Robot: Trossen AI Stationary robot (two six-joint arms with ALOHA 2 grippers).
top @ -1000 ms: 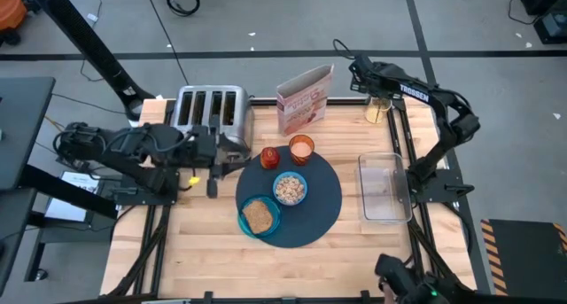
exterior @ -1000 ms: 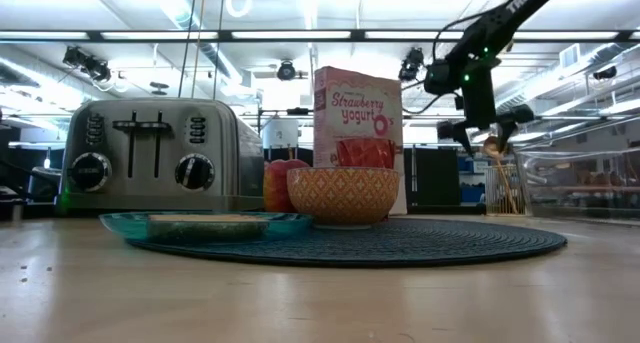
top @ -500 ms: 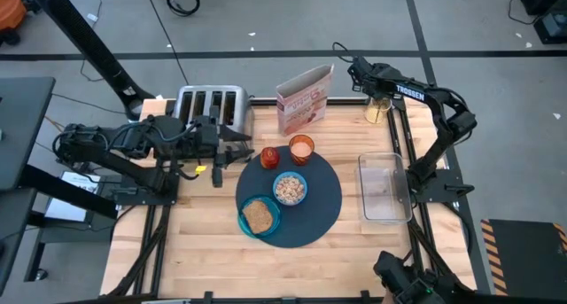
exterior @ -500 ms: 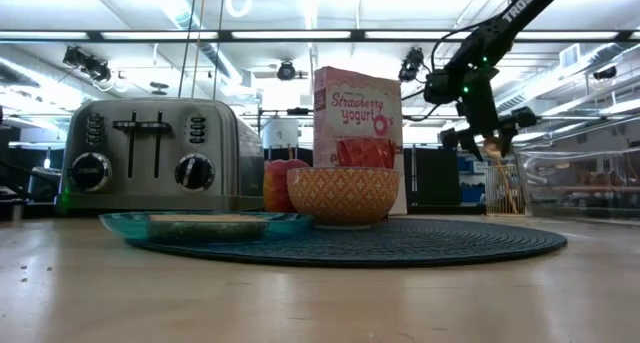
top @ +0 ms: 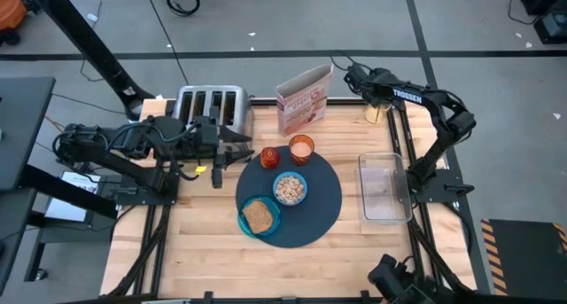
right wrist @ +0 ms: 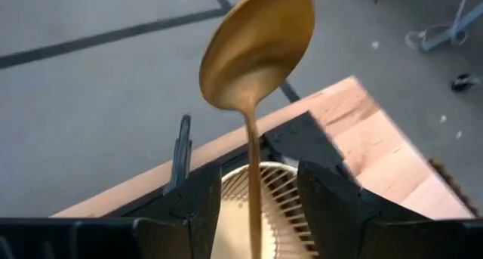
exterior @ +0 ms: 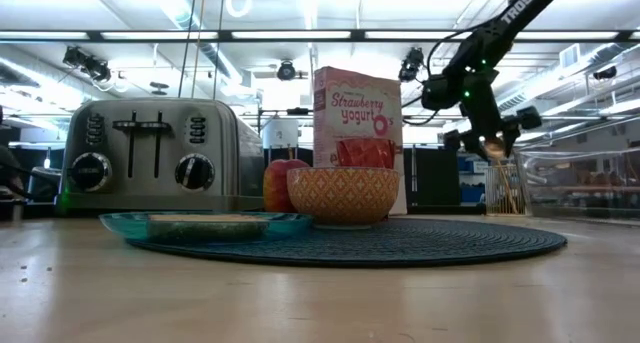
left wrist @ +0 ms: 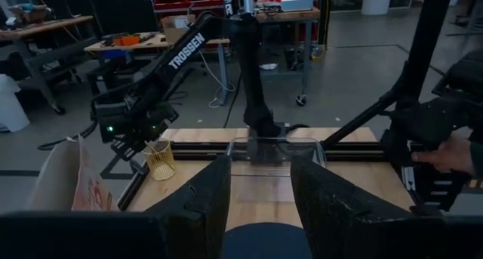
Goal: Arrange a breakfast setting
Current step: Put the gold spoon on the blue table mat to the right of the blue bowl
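The dark slate-blue mat [top: 323, 206] lies at the table's middle. On it are the blue bowl [top: 290, 189], the teal plate [top: 260, 217] with the toast slice [top: 258, 215], the red fruit [top: 268, 157] and the amber cup [top: 302, 149]. My left gripper [top: 237, 153] is open and empty, level beside the toaster [top: 211, 111], its fingers pointing at the red fruit. My right gripper [top: 357, 75] is at the far right, above a gold wire holder [top: 376, 112], closing around the gold spoon [right wrist: 256, 47]. My right gripper does not yet hold the gold spoon by its thin handle [right wrist: 253, 191], which runs back between the two fingers. The spoon's bowl end [right wrist: 256, 47] sticks out beyond the fingertips. The spoon still stands in the wire holder [right wrist: 275, 187].
A yogurt cereal box [top: 304, 98] stands at the far middle, left of the holder. A clear plastic container [top: 384, 189] sits right of the mat. A person's hand [left wrist: 453, 149] shows at the table's right side. Bare wood lies along the near edge.
My left gripper has gone a little toward the far edge and the red fruit, staying open. My right gripper has shifted slightly over the wire holder, closing around the spoon but not yet holding it.
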